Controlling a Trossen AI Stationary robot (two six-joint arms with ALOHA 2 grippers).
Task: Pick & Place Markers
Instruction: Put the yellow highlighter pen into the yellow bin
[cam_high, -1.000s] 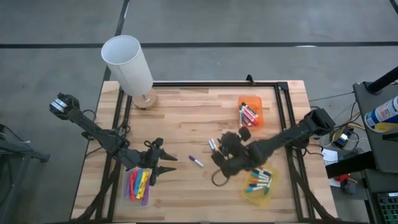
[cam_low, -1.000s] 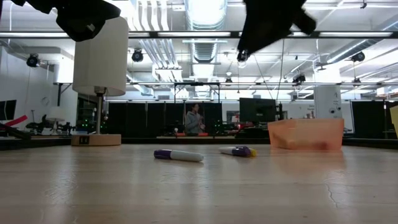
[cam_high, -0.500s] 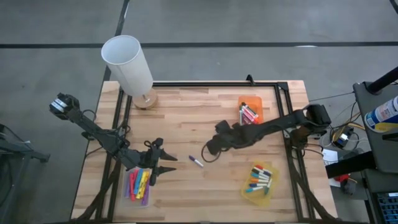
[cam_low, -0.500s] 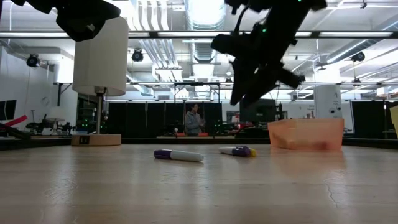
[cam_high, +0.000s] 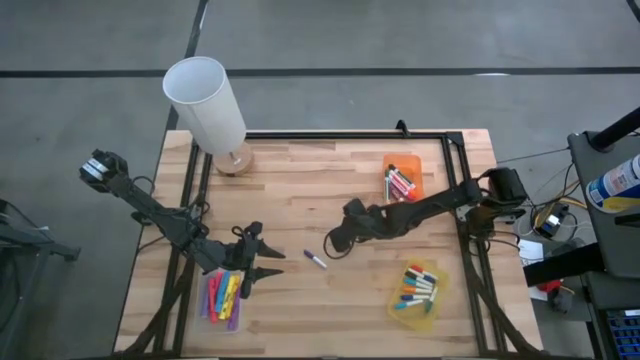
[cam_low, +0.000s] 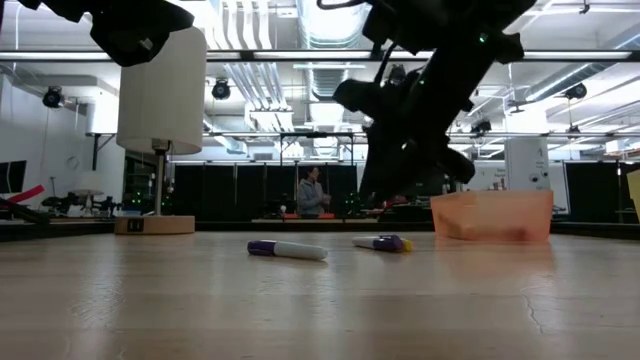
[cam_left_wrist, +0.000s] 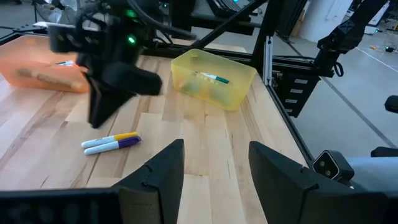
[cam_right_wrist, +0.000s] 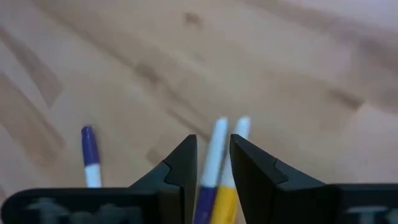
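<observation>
Right gripper (cam_high: 331, 246) has dropped lower over two markers (cam_left_wrist: 111, 142), fingers narrowly apart. Left gripper (cam_high: 262, 262) open, unmoved. Wooden table (cam_high: 300, 190); lamp (cam_high: 208, 110).

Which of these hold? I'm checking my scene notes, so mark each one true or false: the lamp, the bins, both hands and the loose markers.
1. A lamp stands at a table corner. True.
2. The yellow bin is empty. False: it holds markers.
3. The left hand is open. True.
4. The right hand hangs over the orange bin. False: it is over a pair of loose markers near the middle of the table, its fingers apart.
5. A purple marker lies alone on the bare wood. True.
</observation>
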